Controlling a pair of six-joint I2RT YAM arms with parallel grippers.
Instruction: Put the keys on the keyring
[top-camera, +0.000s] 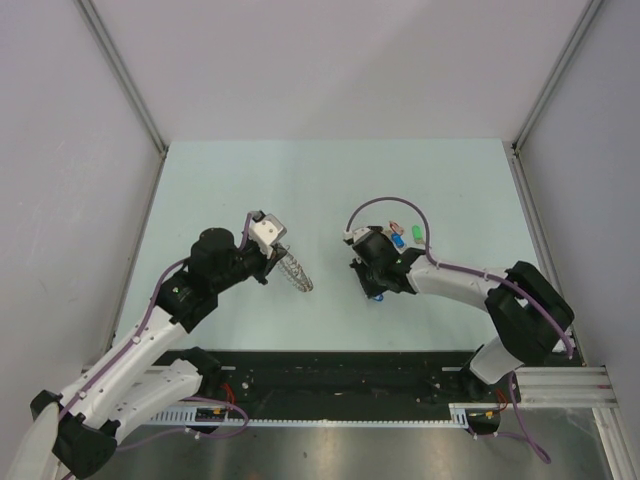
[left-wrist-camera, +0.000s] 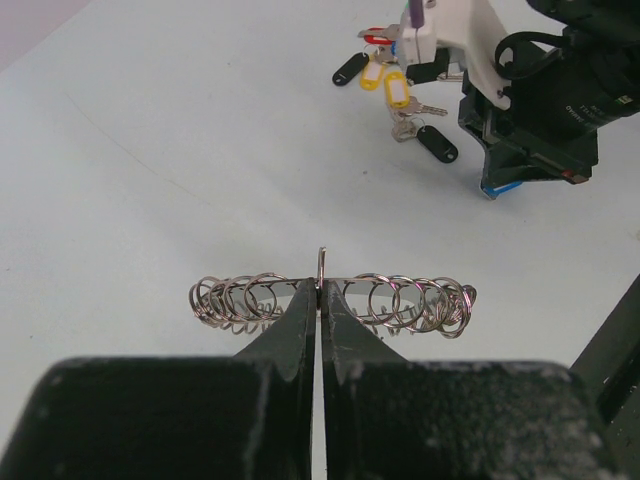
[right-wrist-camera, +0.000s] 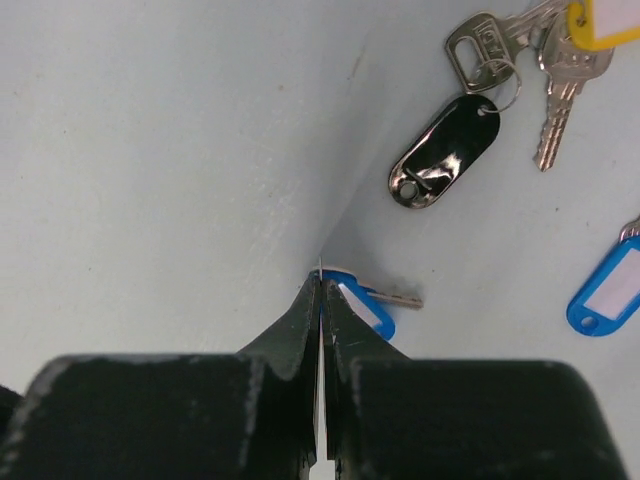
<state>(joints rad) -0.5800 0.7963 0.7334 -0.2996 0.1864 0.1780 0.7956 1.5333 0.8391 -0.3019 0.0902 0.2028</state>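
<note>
Left gripper is clamped on the keyring, whose coils splay to either side of its tips with no key on it yet. Right gripper pinches what seems the thin loop of the blue key. The remaining keys lie loose beyond its tips. Tag inserts look blank, and the stamping on one key head is unreadable.

Lettering on the silver key is unreadable.
</note>
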